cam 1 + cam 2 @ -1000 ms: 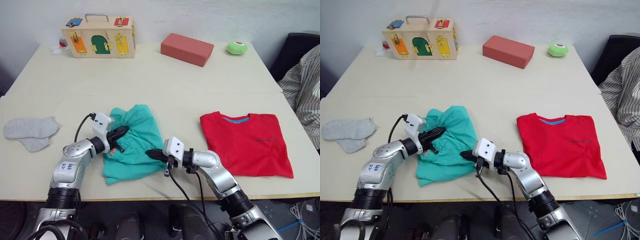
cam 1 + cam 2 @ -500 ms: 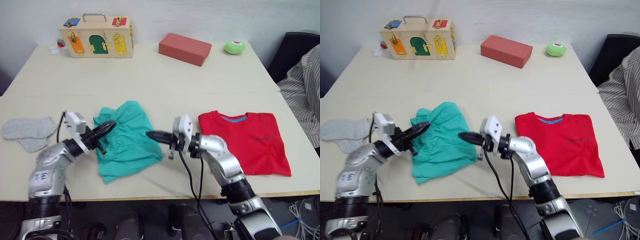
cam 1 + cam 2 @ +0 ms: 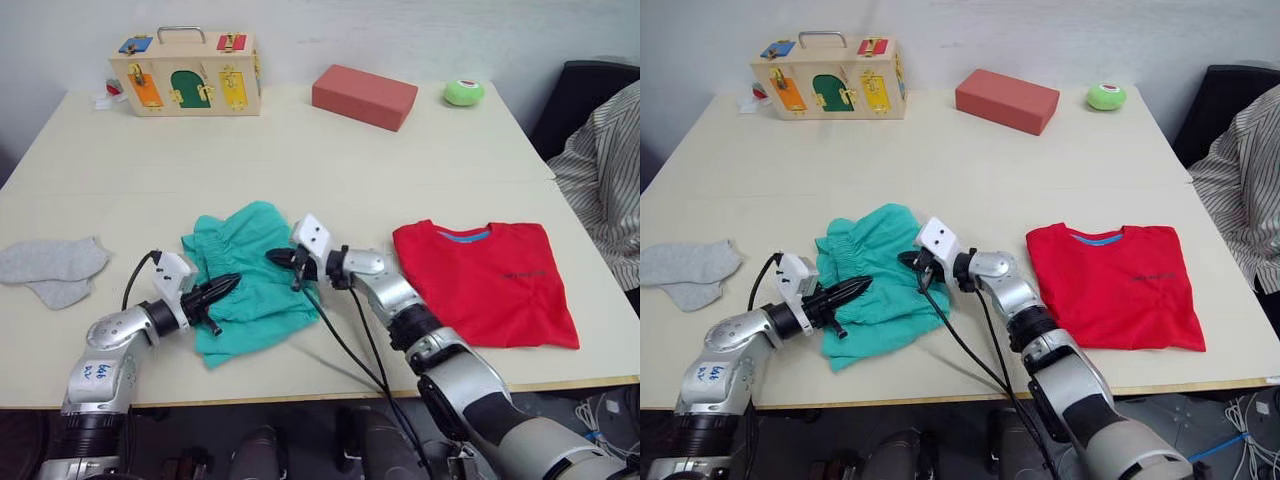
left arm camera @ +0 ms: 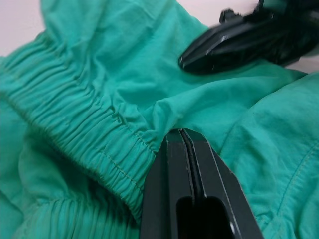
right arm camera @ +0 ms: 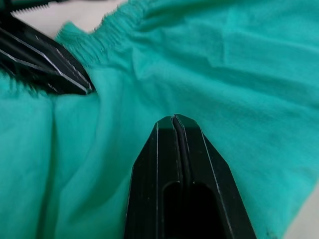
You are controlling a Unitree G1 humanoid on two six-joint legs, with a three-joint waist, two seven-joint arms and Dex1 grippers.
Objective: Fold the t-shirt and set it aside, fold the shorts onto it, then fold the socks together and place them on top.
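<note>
Counter holds the crumpled shorts [image 3: 255,283] between both tools — left tool [image 3: 222,289] at the near-left edge, right tool [image 3: 278,257] at the far-right edge. Both pinched closed, nothing held; fabric lies directly under each tip.

No legible text anywhere. Handwritten scrawl on the left arm's sticker [image 3: 94,372], lower left, is unreadable; small dark chest print on the t-shirt [image 3: 490,283] is too.

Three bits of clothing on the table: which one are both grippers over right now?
The shorts, the crumpled teal piece in the middle. The left gripper and right gripper both sit over it, fingers shut. The t-shirt lies flat to the right; the socks lie far left.
</note>
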